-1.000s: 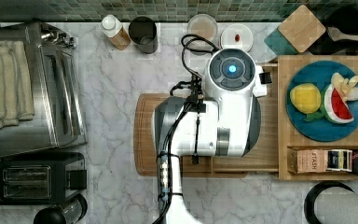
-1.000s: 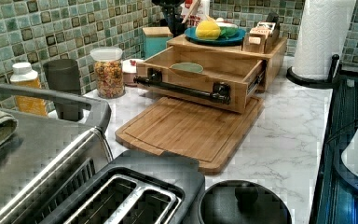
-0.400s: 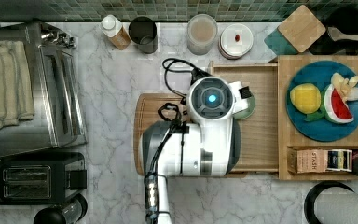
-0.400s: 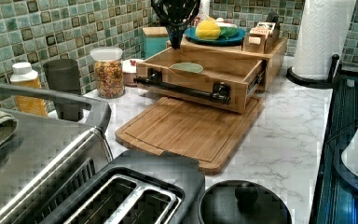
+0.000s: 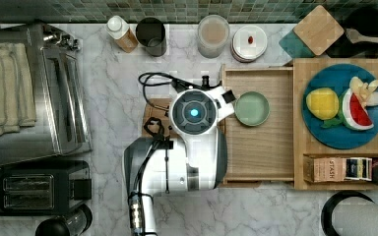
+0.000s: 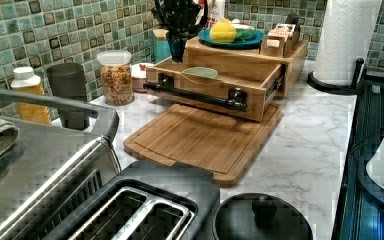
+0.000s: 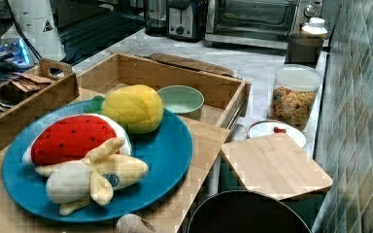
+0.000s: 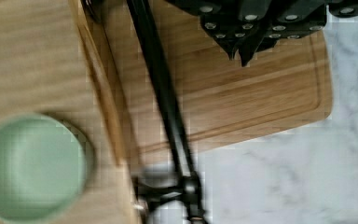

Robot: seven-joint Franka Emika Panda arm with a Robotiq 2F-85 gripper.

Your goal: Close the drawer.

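Top view: drawer (image 5: pixel 256 147) stood pulled out at frame centre, green bowl (image 5: pixel 251 108) inside; arm sat over its front edge.
Left view: black bar handle (image 6: pixel 195 95) faced cutting board (image 6: pixel 205 140) on worktop (image 6: pixel 305 135).
Wrist view: claw (image 8: pixel 251 39) hung just beside handle, not touching; grip state couldn't tell.
Step, judged: approach. Next: press drawer front inward.

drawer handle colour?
Black: the bar handle across the drawer front, clearest in the left view.
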